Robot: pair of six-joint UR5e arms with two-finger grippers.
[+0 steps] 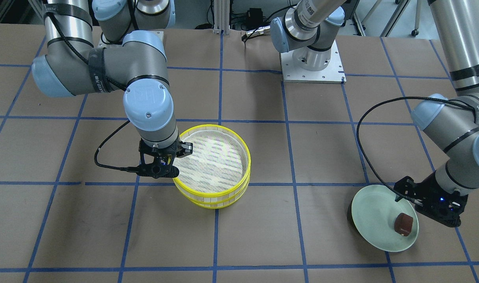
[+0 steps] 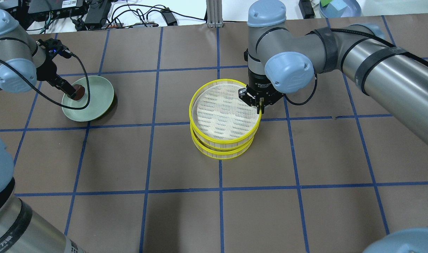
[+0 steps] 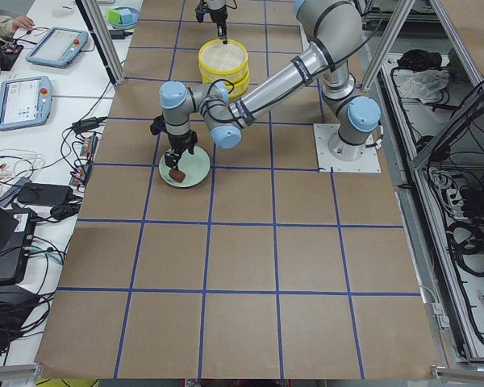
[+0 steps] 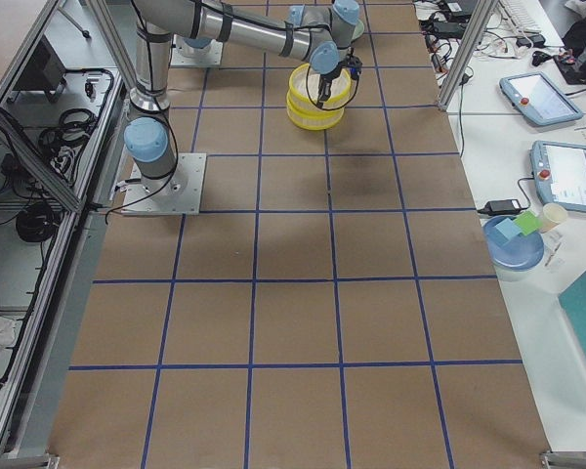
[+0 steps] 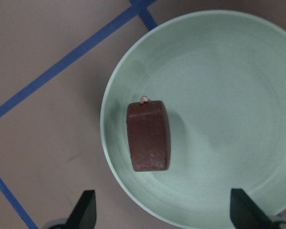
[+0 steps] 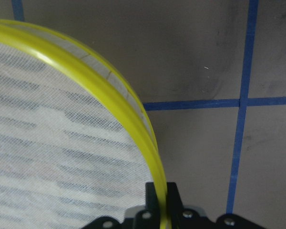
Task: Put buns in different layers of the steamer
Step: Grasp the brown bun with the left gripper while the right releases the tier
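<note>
A black strap (image 1: 96,74) around the right arm (image 1: 117,65) carries white lettering, partly legible as "EED 5m"; nothing else is readable.

Bun (image 5: 148,136) beneath the black left gripper (image 5: 164,210) was dark reddish-brown; its plate (image 5: 219,62) was pale green. Trays (image 2: 222,149) had yellow rims and grey-streaked white mesh. The brown table (image 2: 305,158) bore a blue grid.

Dark bun (image 3: 176,174) on green plate (image 3: 195,170) under left gripper (image 3: 177,165); stacked steamer trays (image 3: 223,68) far beyond, right gripper (image 3: 223,36) at their rim
</note>
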